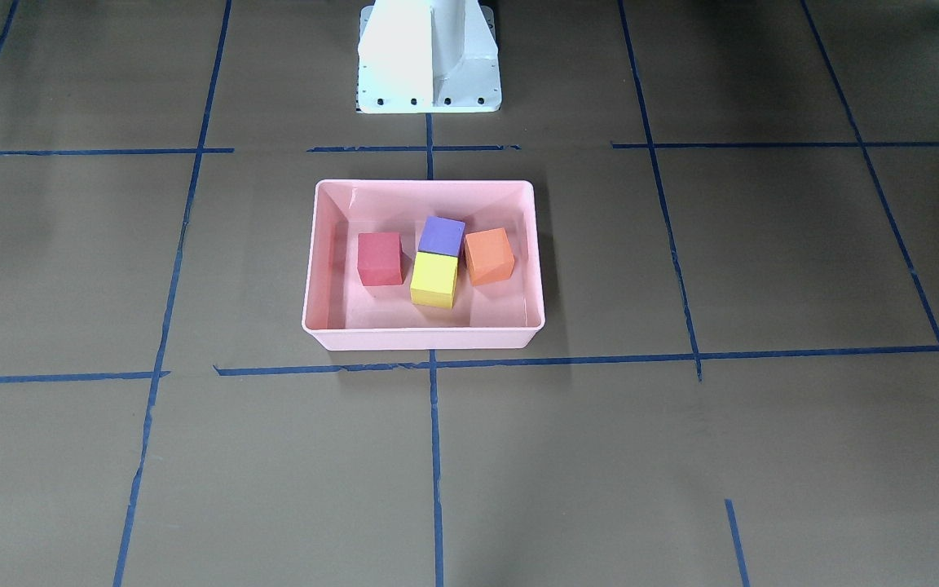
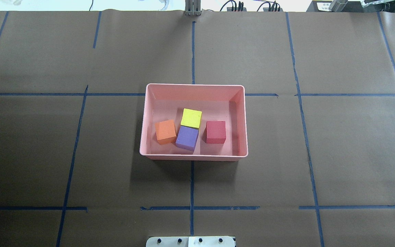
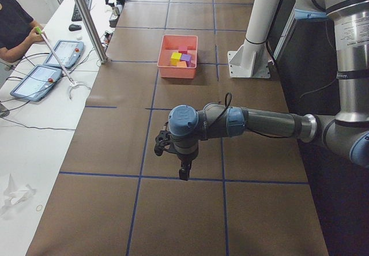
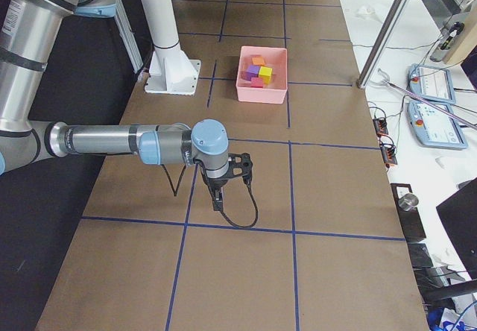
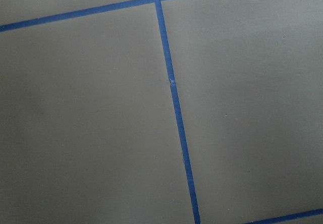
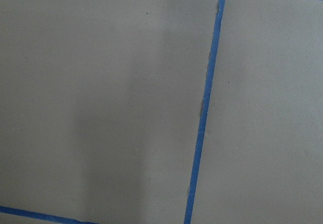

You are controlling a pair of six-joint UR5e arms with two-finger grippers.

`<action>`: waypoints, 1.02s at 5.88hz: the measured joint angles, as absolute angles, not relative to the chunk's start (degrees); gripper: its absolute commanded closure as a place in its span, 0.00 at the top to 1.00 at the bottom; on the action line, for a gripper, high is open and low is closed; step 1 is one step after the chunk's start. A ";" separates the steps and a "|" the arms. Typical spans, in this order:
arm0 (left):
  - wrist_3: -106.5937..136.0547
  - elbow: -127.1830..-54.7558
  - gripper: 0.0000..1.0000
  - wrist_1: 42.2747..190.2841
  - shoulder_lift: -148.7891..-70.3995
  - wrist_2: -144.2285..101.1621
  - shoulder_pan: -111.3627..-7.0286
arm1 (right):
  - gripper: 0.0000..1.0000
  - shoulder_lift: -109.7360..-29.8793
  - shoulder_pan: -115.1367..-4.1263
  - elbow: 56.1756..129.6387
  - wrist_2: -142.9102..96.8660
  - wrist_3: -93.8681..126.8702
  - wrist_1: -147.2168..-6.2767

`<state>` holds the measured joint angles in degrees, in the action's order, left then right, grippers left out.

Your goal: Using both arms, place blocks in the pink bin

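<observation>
The pink bin [image 2: 149, 103] stands at the table's middle and holds all the blocks: red [image 2: 215, 131], purple [image 2: 187, 138], orange [image 2: 165, 131] and yellow-green [image 2: 191, 118]. The purple and yellow-green blocks touch. The bin also shows in the front view [image 1: 323, 244], the left side view [image 3: 167, 71] and the right side view [image 4: 277, 89]. My left gripper [image 3: 183, 174] shows only in the left side view, far from the bin, over bare paper. My right gripper [image 4: 217, 203] shows only in the right side view, likewise far from the bin. I cannot tell whether either is open or shut.
The white pedestal [image 1: 429, 57] stands behind the bin. Brown paper with blue tape lines [image 2: 192, 178] covers the table. An operator [image 3: 14, 25] with tablets sits at a side desk beyond the table's edge. A metal post [image 4: 391, 25] stands at the table's far edge.
</observation>
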<state>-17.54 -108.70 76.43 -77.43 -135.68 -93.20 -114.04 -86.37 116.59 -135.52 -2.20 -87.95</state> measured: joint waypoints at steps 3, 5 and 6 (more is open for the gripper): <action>-17.43 -108.66 1.00 76.40 -77.81 -135.52 -93.15 | 1.00 -112.74 -86.31 115.84 -135.69 -1.96 -88.13; -17.48 -108.88 1.00 76.32 -78.09 -135.50 -93.05 | 1.00 -112.56 -86.31 115.65 -135.43 -2.20 -88.11; -17.35 -108.91 1.00 76.15 -77.35 -135.30 -93.09 | 1.00 -112.60 -86.31 115.54 -135.26 -2.26 -88.14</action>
<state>-17.35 -108.91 76.15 -77.35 -135.30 -93.09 -112.60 -86.31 115.54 -135.26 -2.26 -88.14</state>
